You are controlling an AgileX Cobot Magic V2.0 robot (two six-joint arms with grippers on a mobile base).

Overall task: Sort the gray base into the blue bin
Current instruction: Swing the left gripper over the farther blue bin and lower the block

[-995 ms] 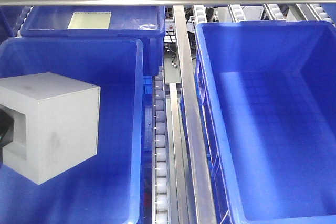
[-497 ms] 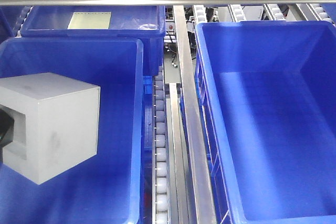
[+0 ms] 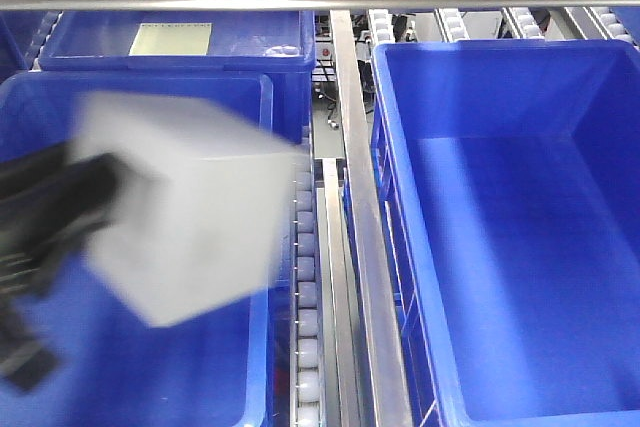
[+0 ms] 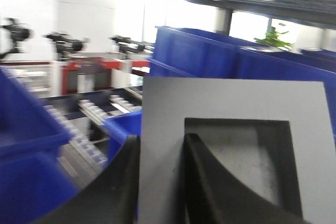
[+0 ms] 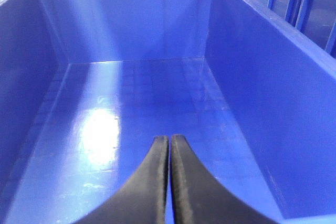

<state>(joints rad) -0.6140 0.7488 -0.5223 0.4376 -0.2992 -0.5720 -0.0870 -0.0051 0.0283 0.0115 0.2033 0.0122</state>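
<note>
The left gripper clamped one wall of the matte light-gray cube-like base, which had risen and swung rightward, blurred, over the left bin's rim. The right gripper hung closed inside the large bright-blue grid-floored bin. No writing was legible.

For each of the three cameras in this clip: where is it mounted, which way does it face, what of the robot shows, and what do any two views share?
Exterior front-facing: high, looking down on two bins and the roller track; the left gripper carries the blurred gray base.
Left wrist: rides the left arm, looking along its fingers, which pinch one wall of the gray base.
Right wrist: looks into the blue bin; the right gripper is shut, empty.
Shared: front and left wrist both show the base; front and right wrist both show the grid-floored bin.
</note>
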